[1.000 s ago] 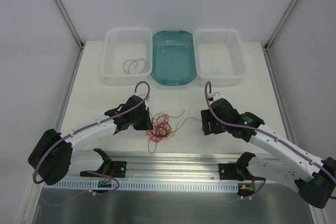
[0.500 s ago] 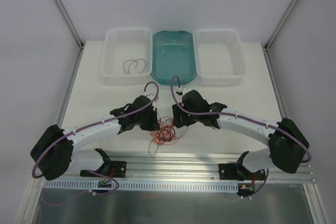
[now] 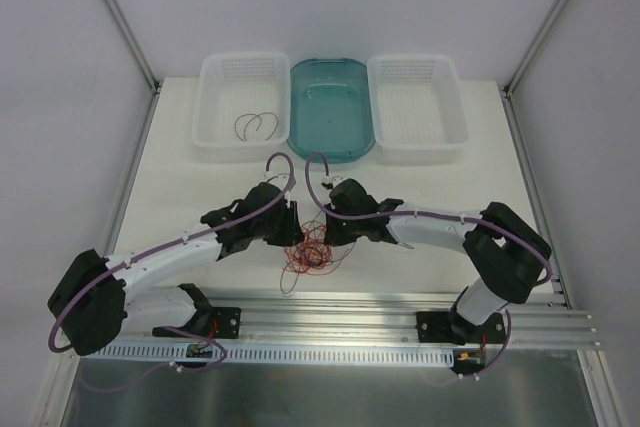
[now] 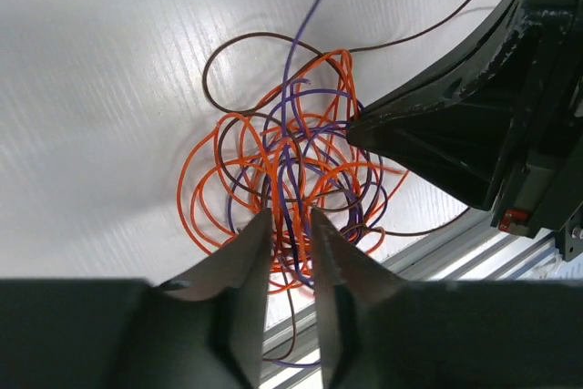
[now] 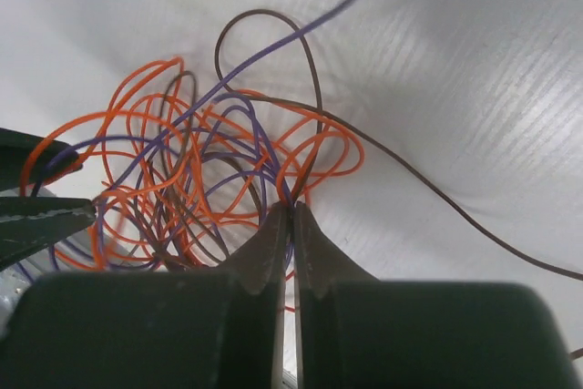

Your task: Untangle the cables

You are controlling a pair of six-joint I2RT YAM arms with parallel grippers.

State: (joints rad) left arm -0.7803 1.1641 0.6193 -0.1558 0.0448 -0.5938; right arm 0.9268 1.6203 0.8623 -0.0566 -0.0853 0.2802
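The cables (image 4: 282, 148) are thin wires in smooth plastic insulation, orange, purple and dark brown, with a slight gloss. They lie close to the near edge of the table (image 3: 200, 187), whose white surface is matt and, seen close, finely ribbed like fluted plastic sheet. Along that edge runs a rail (image 3: 340, 315) of bare brushed metal, silvery and dully reflective. The left gripper (image 4: 290, 219) and right gripper (image 5: 291, 209) have dark, hard, smooth fingers with a faint sheen. At the far edge, the left basket (image 3: 215, 72) and right basket (image 3: 455, 77) are milky white perforated plastic, and the bin (image 3: 300, 127) between them is glossy, translucent teal plastic. The arm hoses (image 3: 190, 236) are smooth purple.
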